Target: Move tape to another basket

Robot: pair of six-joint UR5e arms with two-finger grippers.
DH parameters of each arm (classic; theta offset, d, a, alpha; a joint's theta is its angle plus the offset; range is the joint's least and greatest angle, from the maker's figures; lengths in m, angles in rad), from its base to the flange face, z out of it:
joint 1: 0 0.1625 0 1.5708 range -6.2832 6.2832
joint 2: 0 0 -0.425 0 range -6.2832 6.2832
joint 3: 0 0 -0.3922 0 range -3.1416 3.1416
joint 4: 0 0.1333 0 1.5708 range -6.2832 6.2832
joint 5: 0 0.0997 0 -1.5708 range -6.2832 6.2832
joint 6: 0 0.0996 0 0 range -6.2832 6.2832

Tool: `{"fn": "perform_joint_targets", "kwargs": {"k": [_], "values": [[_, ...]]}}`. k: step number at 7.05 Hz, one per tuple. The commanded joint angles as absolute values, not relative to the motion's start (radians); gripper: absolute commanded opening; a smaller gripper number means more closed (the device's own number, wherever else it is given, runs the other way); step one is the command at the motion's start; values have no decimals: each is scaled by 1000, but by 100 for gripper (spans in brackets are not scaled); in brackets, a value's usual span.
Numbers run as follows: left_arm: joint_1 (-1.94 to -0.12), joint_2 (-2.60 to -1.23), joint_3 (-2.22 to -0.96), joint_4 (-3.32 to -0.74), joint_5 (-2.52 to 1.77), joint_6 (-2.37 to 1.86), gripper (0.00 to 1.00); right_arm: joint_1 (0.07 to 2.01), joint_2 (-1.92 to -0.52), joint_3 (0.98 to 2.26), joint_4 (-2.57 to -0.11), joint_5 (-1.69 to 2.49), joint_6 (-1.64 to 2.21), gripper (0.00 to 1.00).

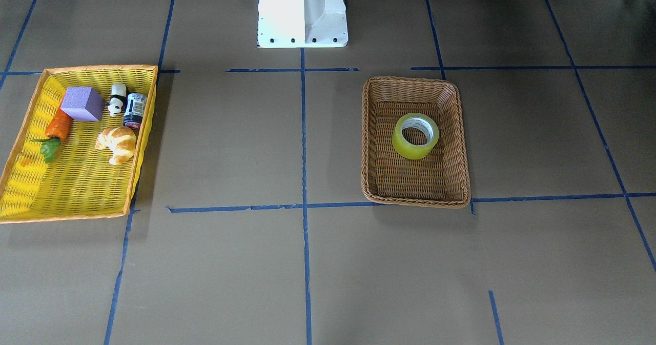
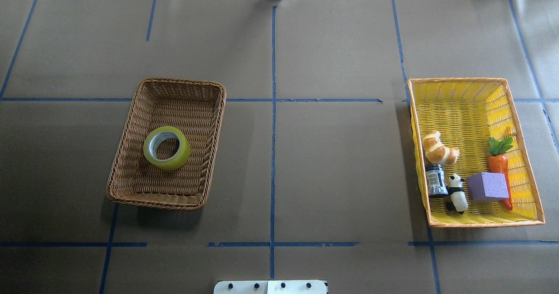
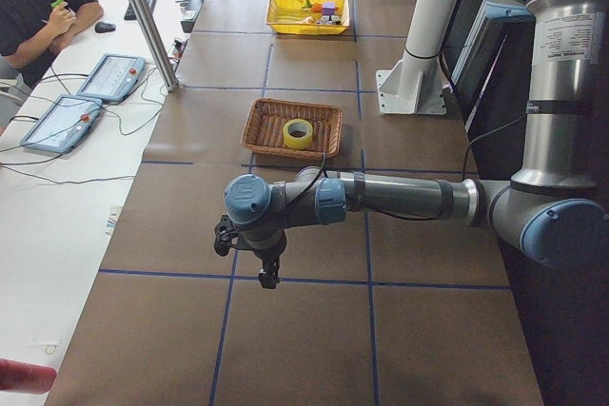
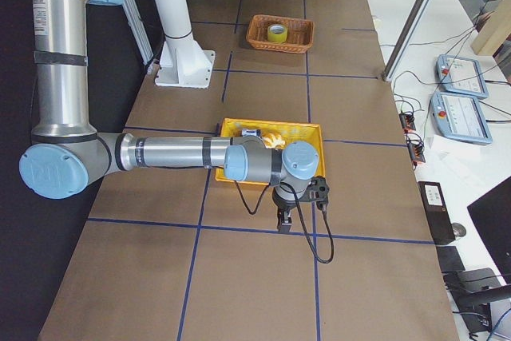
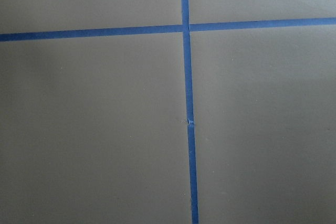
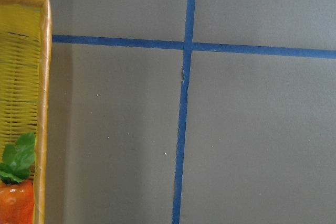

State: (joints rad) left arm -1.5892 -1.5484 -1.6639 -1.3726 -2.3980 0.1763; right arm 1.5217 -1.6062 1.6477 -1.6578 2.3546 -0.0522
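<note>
Fig.: you see tape (image 2: 168, 164) lying flat inside wicker basket (image 2: 122, 154), robot's left side. L gripper (image 3: 269, 280) & R gripper (image 4: 284, 227) hang over table (image 2: 332, 163); can't tell if fingers apart or together.

Robot lab — taped-grid table (image 2: 327, 154), teach pendants (image 3: 111, 77)

The table (image 2: 332, 163) is covered in brown paper and marked off into large rectangles by blue lines (image 2: 272, 154). Two containers sit directly on it, well apart, on opposite sides of the centre line: the brown wicker basket (image 2: 174, 106) on the robot's left half and a yellow basket (image 2: 458, 110) with an orange rim on the right half. Each lies across the same crosswise line. The robot's white base (image 1: 302, 12) stands at the table's edge on the centre line
</note>
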Motion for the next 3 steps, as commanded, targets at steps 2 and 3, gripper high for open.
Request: {"fn": "perform_joint_targets", "kwargs": {"k": [2, 3], "values": [[-1589, -1551, -1667, -1371, -2396, 176, 100, 1522, -1611, 1644, -1658, 2355, -54, 100], [-1589, -1552, -1670, -1371, -2396, 176, 100, 1522, -1611, 1644, -1658, 2355, -54, 100]]}}
